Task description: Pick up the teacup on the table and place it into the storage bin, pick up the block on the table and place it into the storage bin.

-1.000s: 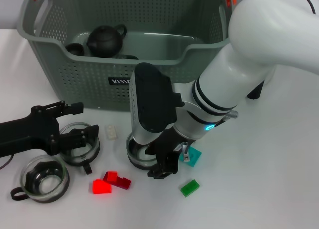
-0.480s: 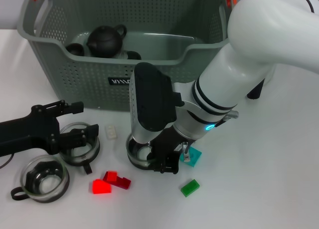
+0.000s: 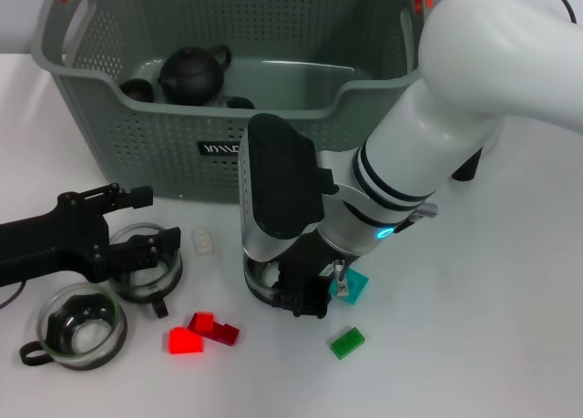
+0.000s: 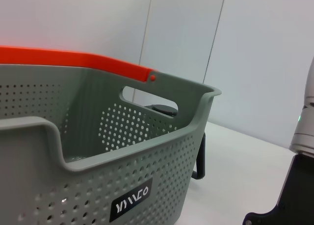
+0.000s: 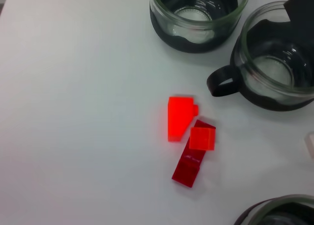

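From the head, the right gripper grips a glass teacup by its rim, near the storage bin's front wall; the left gripper hangs unclenched over another cup. The left wrist view shows the bin's rim with bare table to its right. The right wrist view shows red blocks on open table beside two cups.

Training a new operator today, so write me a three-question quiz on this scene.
1. Which of these is in the storage bin? A) a dark teapot B) a red block C) a white block
2. True or false: the green block lies inside the storage bin.
3. How many glass teacups stand on the table?

Key: 1 A. 2 False. 3 Three.
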You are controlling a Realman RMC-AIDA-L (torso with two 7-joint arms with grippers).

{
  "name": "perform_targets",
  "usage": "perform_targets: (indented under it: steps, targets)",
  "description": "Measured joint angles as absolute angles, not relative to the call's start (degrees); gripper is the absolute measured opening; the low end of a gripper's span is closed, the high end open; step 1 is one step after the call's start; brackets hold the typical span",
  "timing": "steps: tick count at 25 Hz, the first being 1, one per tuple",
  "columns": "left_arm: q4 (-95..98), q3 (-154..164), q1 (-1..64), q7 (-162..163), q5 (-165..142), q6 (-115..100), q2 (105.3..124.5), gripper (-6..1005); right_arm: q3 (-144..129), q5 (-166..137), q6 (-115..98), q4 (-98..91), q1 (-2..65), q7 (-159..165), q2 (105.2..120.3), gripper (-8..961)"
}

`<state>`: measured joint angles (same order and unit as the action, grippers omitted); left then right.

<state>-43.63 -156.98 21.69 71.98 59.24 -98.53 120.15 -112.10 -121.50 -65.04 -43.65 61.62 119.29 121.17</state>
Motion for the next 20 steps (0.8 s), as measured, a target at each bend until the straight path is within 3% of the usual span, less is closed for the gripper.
perform_targets:
  steps: [20]
  targets:
    - [-43.56,-156.97,21.8,71.89,59.24,-98.42,120.14,777,-85.7,-127.84,-94.86,-76.06,56.99,140.62,120.22,58]
